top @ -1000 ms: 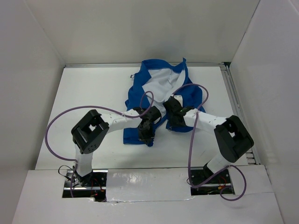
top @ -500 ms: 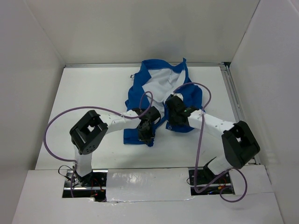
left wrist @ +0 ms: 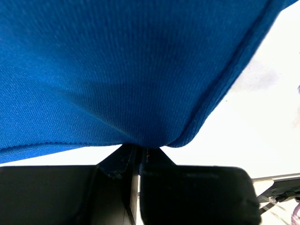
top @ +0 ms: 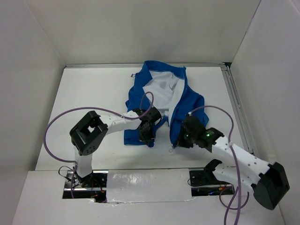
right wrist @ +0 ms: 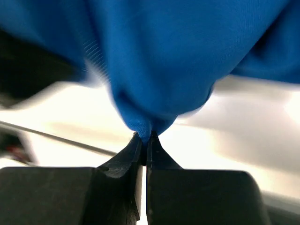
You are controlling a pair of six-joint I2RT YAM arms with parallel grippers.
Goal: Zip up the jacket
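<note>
**mo_k:** how's the jacket looking, and where's it sitting?

**tabletop_dan:** Royal blue, lying open toward the back-middle of the white table, collar end at the far side. The front's unzipped and the two panels are spread apart, so a big patch of white lining shows up top. Pretty rumpled overall. The left panel's bottom hem lies toward the near side, the right panel runs down as a long blue strip, and the two lower ends are apart.

**mo_k:** and the arms?

**tabletop_dan:** The left arm has its elbow folded up over the left part of the table and its forearm reaching right. The left gripper is down on the left panel's lower edge. Its wrist cam shows the jaws squeezed together on the blue hem, with knit filling the view. The right arm is stretched out low, elbow way out by the near right corner, forearm angling back in toward the middle. The right gripper has the bottom end of the right panel, jaws pinched tight on a little fold of blue fabric that bunches to a point between the tips. Can't tell if the zipper itself is in there, it's too blurry.
</note>
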